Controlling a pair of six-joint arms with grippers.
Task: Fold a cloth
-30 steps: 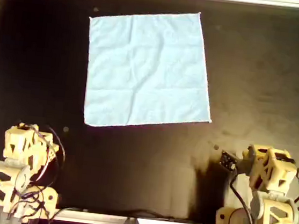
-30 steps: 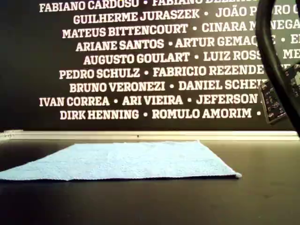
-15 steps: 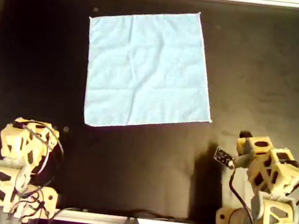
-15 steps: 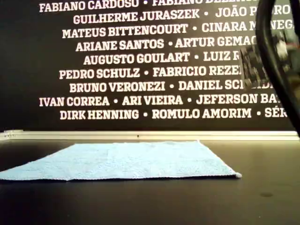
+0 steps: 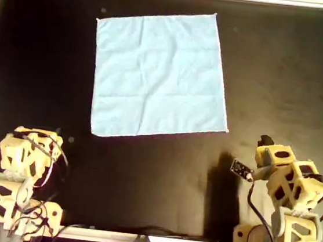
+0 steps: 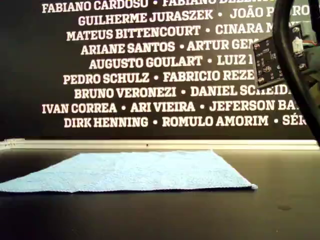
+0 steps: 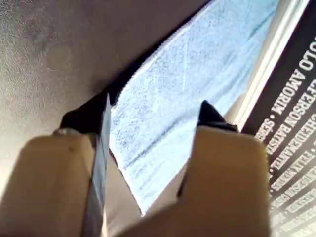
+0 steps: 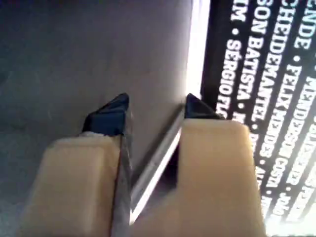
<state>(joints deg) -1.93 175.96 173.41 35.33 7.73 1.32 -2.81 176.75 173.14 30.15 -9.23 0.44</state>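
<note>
While the cloth lies flat: both grippers' fingers spread, "PEDRO SCHULZ" behind.

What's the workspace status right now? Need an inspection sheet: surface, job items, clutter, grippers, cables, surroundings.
Surface: black table, pale rim along its far edge and sides.
Job's things: the cloth lies flat and unfolded, faint creases, one edge toward each side; nothing touches it.
Clutter: nothing seen.
Grippers: left gripper open, empty, aimed at the cloth; right gripper open, empty, aimed at bare table and rim. Both arms sit at the overhead view's bottom edge, clear of the cloth.
Cables: black wires loop around both arm bases; a small circuit board hangs by one arm.
Surroundings: dark back wall printed with white names.
</note>
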